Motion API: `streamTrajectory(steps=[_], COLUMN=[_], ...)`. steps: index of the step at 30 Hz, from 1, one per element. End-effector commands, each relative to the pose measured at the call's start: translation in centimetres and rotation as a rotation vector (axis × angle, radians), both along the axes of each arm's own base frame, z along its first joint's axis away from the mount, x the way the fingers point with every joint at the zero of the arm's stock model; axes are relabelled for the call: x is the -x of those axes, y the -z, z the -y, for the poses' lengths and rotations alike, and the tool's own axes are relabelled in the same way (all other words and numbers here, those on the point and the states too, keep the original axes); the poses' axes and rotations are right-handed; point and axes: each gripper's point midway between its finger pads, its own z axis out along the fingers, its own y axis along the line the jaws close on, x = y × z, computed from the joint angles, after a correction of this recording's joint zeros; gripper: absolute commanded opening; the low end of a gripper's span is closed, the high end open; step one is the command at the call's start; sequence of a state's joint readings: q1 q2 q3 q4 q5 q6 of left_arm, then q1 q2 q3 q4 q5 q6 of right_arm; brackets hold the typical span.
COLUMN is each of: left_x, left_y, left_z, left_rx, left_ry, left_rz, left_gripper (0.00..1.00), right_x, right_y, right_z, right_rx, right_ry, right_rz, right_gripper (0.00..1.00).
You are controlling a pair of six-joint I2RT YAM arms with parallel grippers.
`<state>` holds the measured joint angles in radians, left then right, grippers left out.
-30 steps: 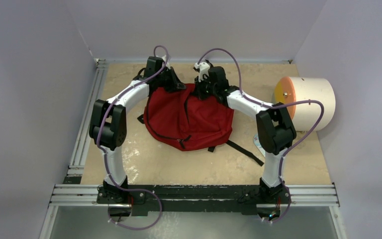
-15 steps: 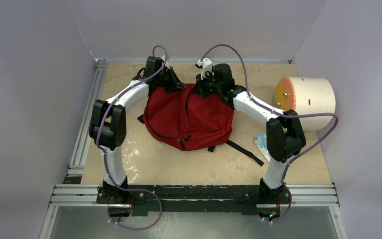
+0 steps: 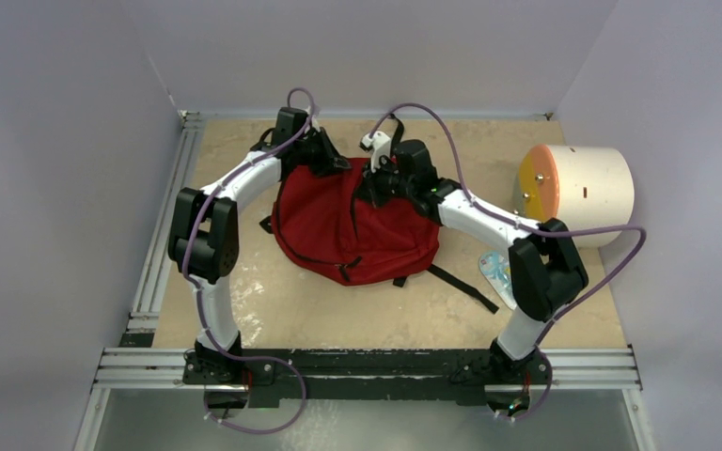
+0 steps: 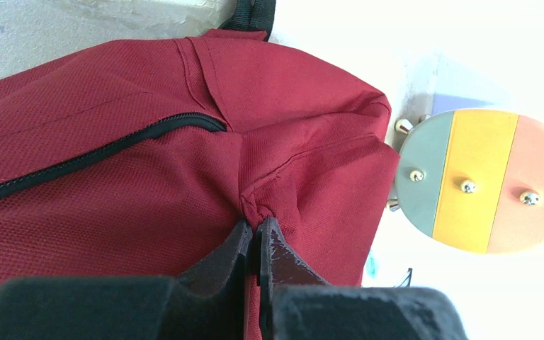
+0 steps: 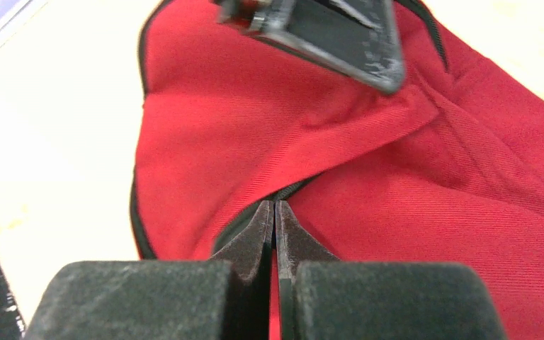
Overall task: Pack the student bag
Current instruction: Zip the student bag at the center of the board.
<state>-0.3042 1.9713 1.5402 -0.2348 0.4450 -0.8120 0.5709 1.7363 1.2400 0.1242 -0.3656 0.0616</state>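
The student bag (image 3: 353,225), dark red with black zippers, lies flat in the middle of the table. My left gripper (image 3: 336,163) is at its far left top edge, shut on a pinched fold of the red fabric (image 4: 257,225). My right gripper (image 3: 373,184) is over the bag's far top, shut at the black zipper line (image 5: 275,207). What it pinches there is hidden by the jaws. The bag fills both wrist views (image 4: 149,177) (image 5: 397,212). The left gripper's fingers (image 5: 347,42) show at the top of the right wrist view.
A cream cylinder (image 3: 578,193) with an orange-yellow face lies at the right; its striped face (image 4: 474,180) also shows in the left wrist view. A small white-and-teal flat item (image 3: 495,271) and a black strap (image 3: 461,285) lie right of the bag. Walls enclose the table.
My right gripper has moved left and slightly nearer across the bag's top, and the right elbow swung outward to the right. The left arm has not moved.
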Motion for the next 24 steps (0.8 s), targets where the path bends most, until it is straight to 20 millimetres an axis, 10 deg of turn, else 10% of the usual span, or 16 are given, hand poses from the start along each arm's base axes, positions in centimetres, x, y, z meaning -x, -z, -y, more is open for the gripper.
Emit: streamTrajectory(steps=[1, 24], left_x=[-2.1, -3.0], left_y=[-2.0, 0.7], left_z=[-0.5, -1.9], left_rx=[0.014, -0.068], left_ry=[-0.042, -0.142], left_rz=[0.068, -0.025], left_gripper=[0.0, 0.0], right_x=[3.4, 13.2], right_y=[-4.1, 2.7], right_z=[-2.0, -0.3], right_rx=[-0.096, -0.005], right_ry=[-0.083, -0.1], right_rz=[0.034, -0.17], right_gripper=[0.0, 0.0])
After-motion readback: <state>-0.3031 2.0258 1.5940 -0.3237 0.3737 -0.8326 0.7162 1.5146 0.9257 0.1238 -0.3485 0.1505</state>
